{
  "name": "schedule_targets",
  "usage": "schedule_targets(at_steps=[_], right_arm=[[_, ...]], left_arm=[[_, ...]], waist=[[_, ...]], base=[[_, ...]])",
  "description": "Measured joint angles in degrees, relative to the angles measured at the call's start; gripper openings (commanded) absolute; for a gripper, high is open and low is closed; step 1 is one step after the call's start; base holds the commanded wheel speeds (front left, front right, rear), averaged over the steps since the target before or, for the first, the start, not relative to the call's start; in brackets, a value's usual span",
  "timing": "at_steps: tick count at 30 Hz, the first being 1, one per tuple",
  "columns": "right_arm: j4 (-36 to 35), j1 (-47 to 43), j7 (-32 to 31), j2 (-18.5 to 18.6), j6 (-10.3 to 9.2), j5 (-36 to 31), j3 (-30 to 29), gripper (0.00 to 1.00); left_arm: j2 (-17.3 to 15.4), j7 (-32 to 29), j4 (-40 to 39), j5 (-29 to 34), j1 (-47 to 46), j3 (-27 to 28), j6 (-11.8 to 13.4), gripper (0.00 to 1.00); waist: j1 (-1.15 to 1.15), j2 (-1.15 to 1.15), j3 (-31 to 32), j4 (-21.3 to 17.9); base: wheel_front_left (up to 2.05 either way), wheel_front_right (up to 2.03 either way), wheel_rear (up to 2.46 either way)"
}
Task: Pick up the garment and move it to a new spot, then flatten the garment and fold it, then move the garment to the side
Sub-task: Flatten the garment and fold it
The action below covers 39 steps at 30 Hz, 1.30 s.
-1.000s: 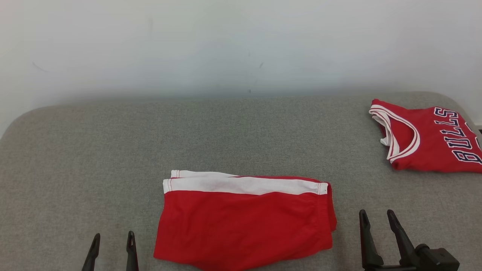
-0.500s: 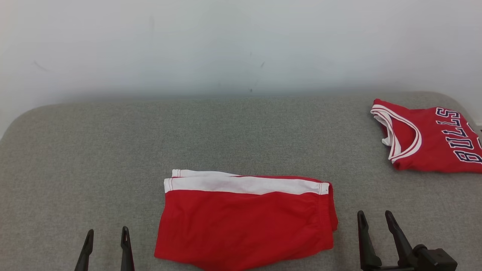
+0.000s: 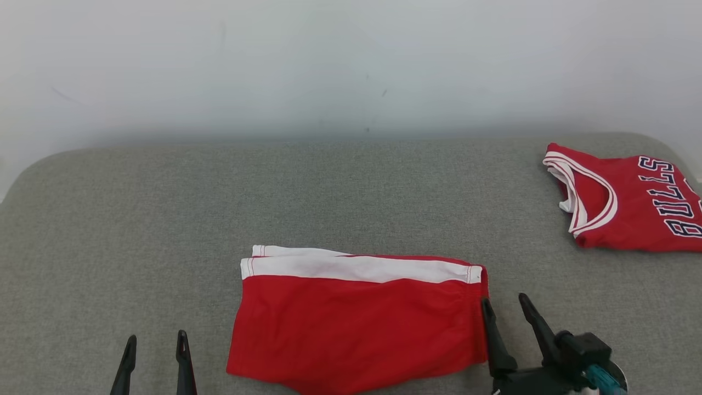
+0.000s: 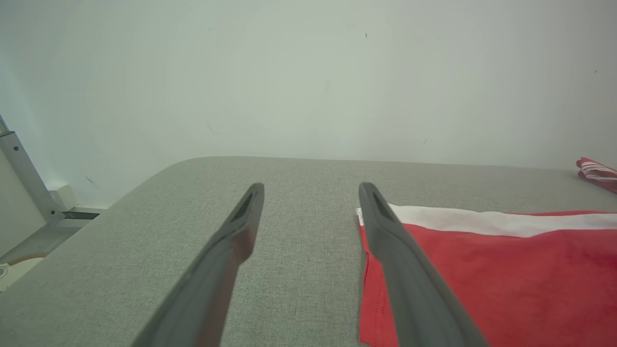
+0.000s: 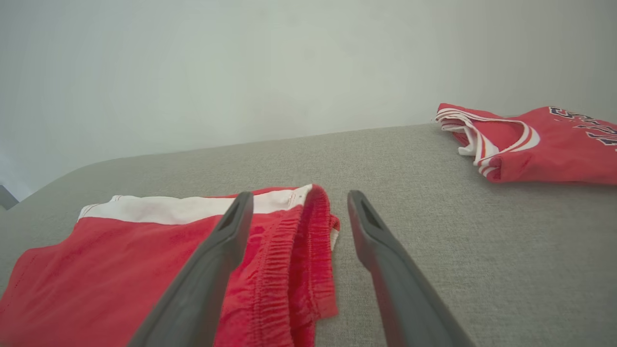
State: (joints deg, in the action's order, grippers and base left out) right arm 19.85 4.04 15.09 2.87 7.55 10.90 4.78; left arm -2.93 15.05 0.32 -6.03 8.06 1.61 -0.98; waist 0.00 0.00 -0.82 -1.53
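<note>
One pair of red shorts (image 3: 356, 323) with a white side stripe lies folded flat near the front middle of our grey fabric-covered counter (image 3: 164, 219). Our right claw (image 3: 504, 299) stands wide open and empty at the shorts' elastic waistband edge, one finger above the red cloth and the other above bare counter. Our left claw (image 3: 156, 336), equally wide and empty, hovers near the shorts' left edge. Well apart, at the far right, lies a folded red Bulls jersey (image 3: 630, 214).
</note>
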Motion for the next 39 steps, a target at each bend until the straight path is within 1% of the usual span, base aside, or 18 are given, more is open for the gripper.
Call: schedule_targets(at_steps=[12,19,22,23,24,28,32,33,35,39], right_arm=[[20.5,14.2,-1.4,0.1,0.0,-0.8,-1.1,1.0],[32.3,19.7,-3.0,0.0,0.0,1.0,-1.8,1.0],[35.6,21.2,-3.8,0.1,0.0,4.4,-0.6,1.0],[35.6,21.2,-3.8,0.1,0.0,4.4,-0.6,1.0],[36.5,21.7,-4.0,0.0,0.0,5.9,0.2,1.0],[38.3,22.6,-6.3,0.1,0.0,13.3,3.9,1.0],[37.6,22.7,-8.1,0.3,-0.01,21.9,7.4,1.0],[37.4,22.7,-8.2,0.4,-0.01,23.0,8.1,0.45],[37.8,22.7,-8.0,0.4,-0.01,23.9,9.3,0.0],[39.4,23.3,-6.9,1.1,0.0,25.0,10.5,0.0]], left_arm=[[0.0,0.0,0.6,-1.1,-0.1,-1.0,0.6,1.0],[0.0,0.0,1.0,-1.4,-1.2,-1.3,0.6,1.0],[0.0,0.0,1.2,-1.4,-1.3,-1.3,0.5,1.0],[0.0,0.0,1.2,-1.4,-1.3,-1.3,0.5,1.0],[0.0,0.0,1.3,-1.4,-1.3,-1.3,0.5,1.0],[0.0,0.0,1.9,-1.4,-1.7,-1.3,0.4,1.0],[0.0,0.0,2.3,-1.4,-2.3,-1.5,0.0,1.0],[0.0,0.0,2.3,-1.4,-2.3,-1.5,0.0,1.0],[0.0,0.0,2.4,-1.4,-2.3,-1.4,-0.1,1.0],[0.0,0.0,2.8,-1.2,-2.3,-1.0,-0.6,1.0]], waist=[[0.0,0.0,-0.9,1.8],[0.0,0.0,-2.4,2.6],[0.0,0.01,-2.8,2.8],[0.0,0.01,-2.8,2.8],[0.0,0.0,-2.8,2.9],[0.0,0.0,-2.9,3.1],[0.0,0.0,-2.9,3.3],[0.0,0.0,-2.9,3.3],[0.0,0.0,-2.9,3.2],[0.0,0.0,-2.4,3.0]], base=[[0.0,0.0,0.0],[0.0,0.0,0.0],[0.0,0.0,0.0],[0.0,0.0,0.0],[0.0,0.0,0.0],[0.0,0.0,0.0],[0.0,0.0,0.0],[0.0,0.0,0.0],[0.0,0.0,0.0],[0.0,0.0,0.0]])
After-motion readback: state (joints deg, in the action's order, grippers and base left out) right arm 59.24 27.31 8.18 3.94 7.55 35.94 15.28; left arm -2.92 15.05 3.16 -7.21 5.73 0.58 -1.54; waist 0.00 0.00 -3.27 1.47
